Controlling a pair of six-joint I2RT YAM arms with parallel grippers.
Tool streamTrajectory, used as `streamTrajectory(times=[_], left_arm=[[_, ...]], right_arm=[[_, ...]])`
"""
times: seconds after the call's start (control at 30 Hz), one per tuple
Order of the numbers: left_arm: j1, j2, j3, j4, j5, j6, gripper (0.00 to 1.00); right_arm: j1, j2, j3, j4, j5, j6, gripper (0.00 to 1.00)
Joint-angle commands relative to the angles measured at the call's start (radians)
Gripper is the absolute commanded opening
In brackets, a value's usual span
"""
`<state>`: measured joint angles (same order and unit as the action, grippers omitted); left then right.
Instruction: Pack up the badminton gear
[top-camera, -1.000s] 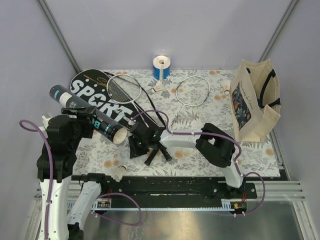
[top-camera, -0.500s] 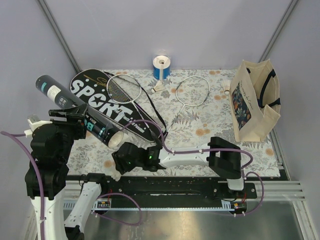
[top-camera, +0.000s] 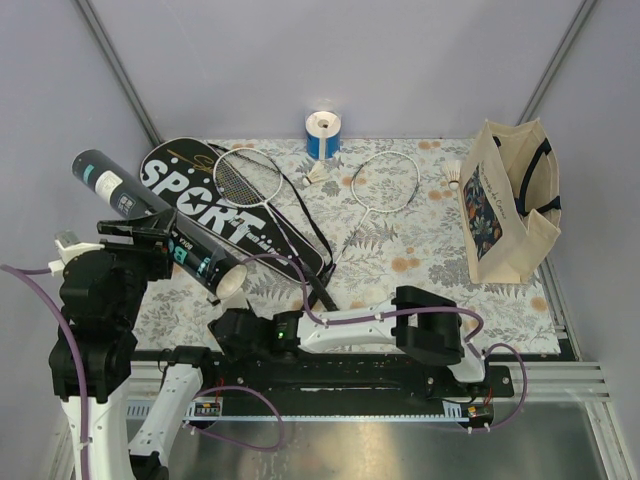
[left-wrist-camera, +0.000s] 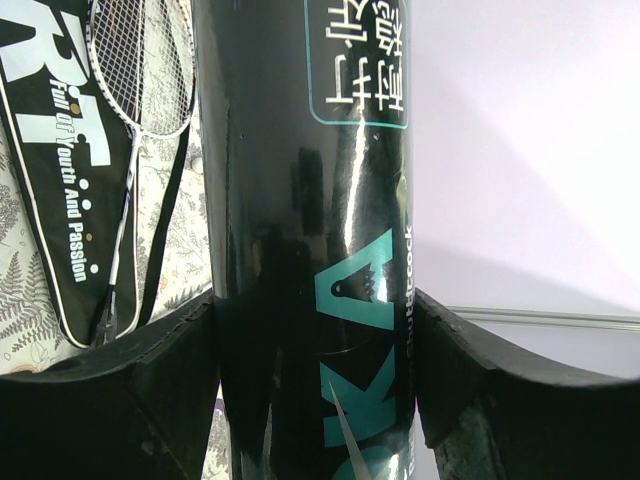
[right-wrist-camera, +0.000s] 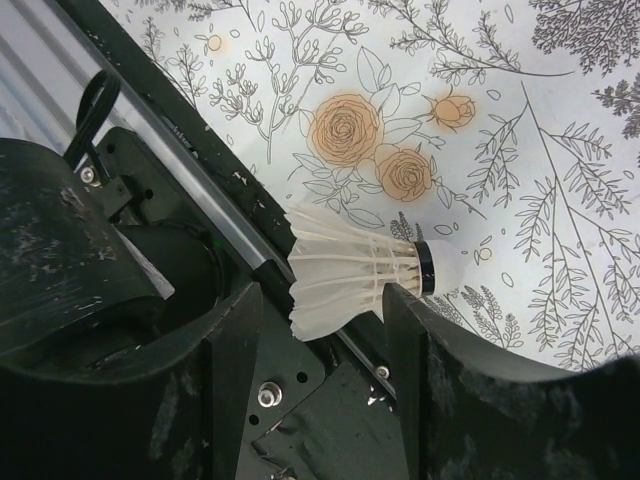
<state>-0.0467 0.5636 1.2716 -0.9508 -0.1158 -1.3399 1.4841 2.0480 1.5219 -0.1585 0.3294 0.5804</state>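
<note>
The left gripper (left-wrist-camera: 315, 340) pinches a shiny black round tube (left-wrist-camera: 300, 200). A long black cover (top-camera: 215, 205) reads "SPORT". The right gripper (right-wrist-camera: 320, 310) stands open over a white feather shuttlecock (right-wrist-camera: 350, 270).

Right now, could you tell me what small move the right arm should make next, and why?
Probably ease the right gripper slightly forward and close on the shuttlecock: its jaws stand open, the shuttlecock lies on its side at their tips, and the left gripper holds the black tube.
</note>
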Motion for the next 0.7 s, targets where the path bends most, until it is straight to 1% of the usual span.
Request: streamTrajectory(times=[0.0, 0.07, 0.17, 0.33, 0.4, 0.5, 0.6, 0.67], left_arm=[[0.002, -0.021, 0.014, 0.052, 0.01, 0.002, 0.21], [0.002, -0.022, 0.0, 0.053, 0.013, -0.008, 0.21], [0.002, -0.025, -0.021, 0.067, 0.022, -0.013, 0.21], [0.002, -0.021, -0.037, 0.073, 0.027, -0.016, 0.21], [0.001, -0.018, -0.037, 0.076, 0.027, -0.015, 0.21], [0.002, -0.018, -0.049, 0.083, 0.025, -0.018, 0.21], [0.002, -0.016, -0.064, 0.092, 0.028, -0.021, 0.21], [0.002, -0.014, -0.07, 0.09, 0.03, -0.021, 0.21]], right_arm=[[0.025, 0.04, 0.07, -0.048, 0.086, 0.001, 0.62], [0.03, 0.064, 0.096, -0.087, 0.129, -0.004, 0.64], [0.033, 0.089, 0.13, -0.13, 0.18, -0.014, 0.64], [0.038, 0.08, 0.132, -0.193, 0.296, -0.043, 0.61], [0.039, 0.06, 0.11, -0.191, 0.339, -0.054, 0.57], [0.039, 0.038, 0.08, -0.167, 0.353, -0.082, 0.5], [0.039, 0.043, 0.067, -0.156, 0.356, -0.094, 0.41], [0.038, 0.043, 0.054, -0.133, 0.365, -0.105, 0.32]])
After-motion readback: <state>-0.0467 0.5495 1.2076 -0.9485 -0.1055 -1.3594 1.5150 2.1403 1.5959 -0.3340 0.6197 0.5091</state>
